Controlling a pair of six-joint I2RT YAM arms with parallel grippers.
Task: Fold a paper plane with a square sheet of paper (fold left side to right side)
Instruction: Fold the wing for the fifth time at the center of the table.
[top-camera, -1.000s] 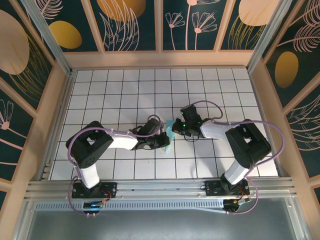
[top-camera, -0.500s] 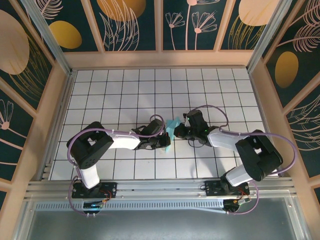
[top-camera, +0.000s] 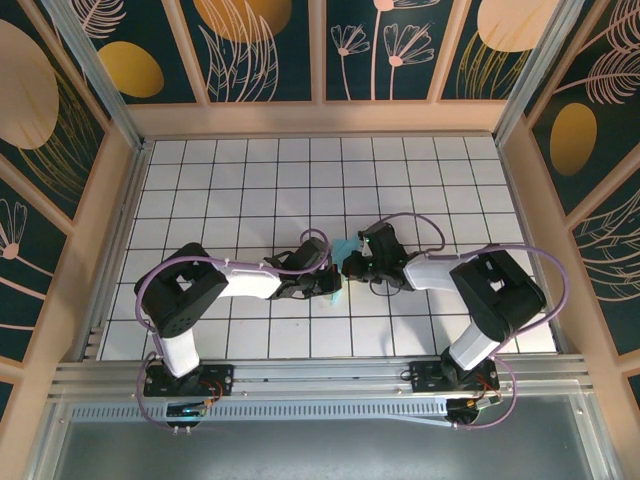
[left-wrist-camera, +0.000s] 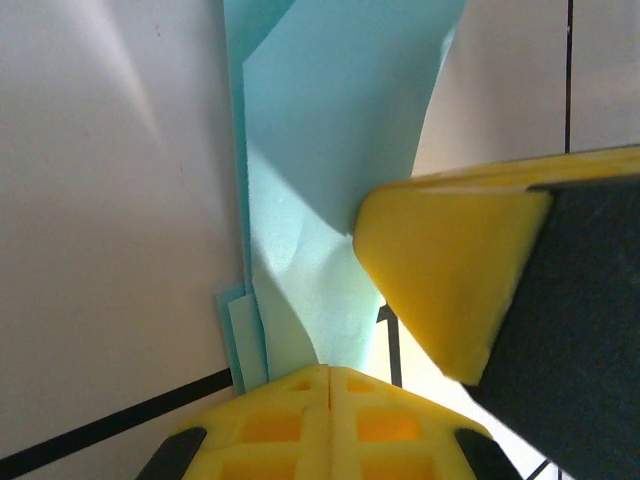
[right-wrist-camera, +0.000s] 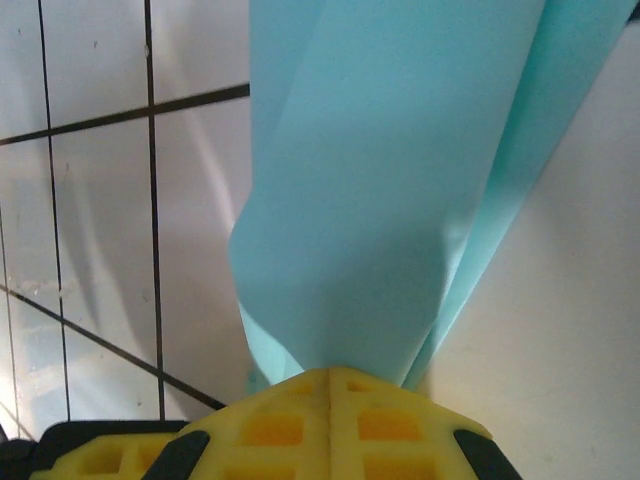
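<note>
Left pincer (top-camera: 332, 283) is fully closed, and its two yellow fingers (left-wrist-camera: 300, 420) meet with no gap. They press on the near end of the folded turquoise paper (top-camera: 344, 248), which passes under the fingertips. In the left wrist view the paper (left-wrist-camera: 330, 150) goes up and away from the fingers as a narrow strip of several layers, with a sharp crease along its left side and a small corner of a lower layer that shows beside the fingers. One yellow finger of the right pincer (left-wrist-camera: 440, 270) comes in from the right and lies against this strip.

The right pincer (top-camera: 351, 266) is also fully closed, and it touches the same paper from the other side. In the right wrist view the paper (right-wrist-camera: 390, 180) rises from the closed fingers (right-wrist-camera: 300, 420) as a smooth, slightly curved band, with a second layer visible along its right edge.

From above, both pincers meet near the middle of the white tiled surface (top-camera: 250, 180), tip almost to tip, and the paper sits between them. Only small parts of it are visible there, one behind the pincers and one just in front of the left one. Whether it touches the surface, I cannot tell.
</note>
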